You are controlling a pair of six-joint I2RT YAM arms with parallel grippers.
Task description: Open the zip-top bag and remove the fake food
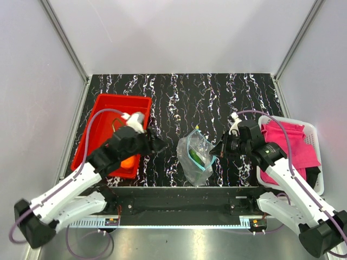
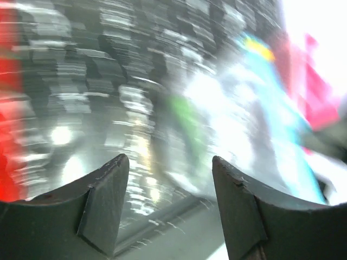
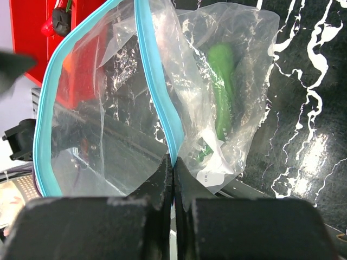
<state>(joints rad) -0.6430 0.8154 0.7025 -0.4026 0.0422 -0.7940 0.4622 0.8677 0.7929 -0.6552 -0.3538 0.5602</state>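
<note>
Since the red tray (image 1: 95, 116) at the left of the top view already holds an orange fruit (image 1: 128, 162), you look partway through emptying. Just right of it, your left gripper (image 1: 159, 145) has its fingers apart with nothing between them. It points toward the zip-top bag (image 1: 196, 157) at centre frame, short of touching it. The bag stands with its teal mouth gaping and a green cucumber (image 3: 222, 81) low inside. Reach through the mouth, not against the film, and close on the cucumber's body alone so no plastic gets caught. At centre right, your right gripper (image 1: 221, 150) is pinched tight on the zip strip (image 3: 157, 81); use that as your anchor. At far right, the white basket (image 1: 312, 130) with the pink cloth (image 1: 287, 138) is no part of this.
</note>
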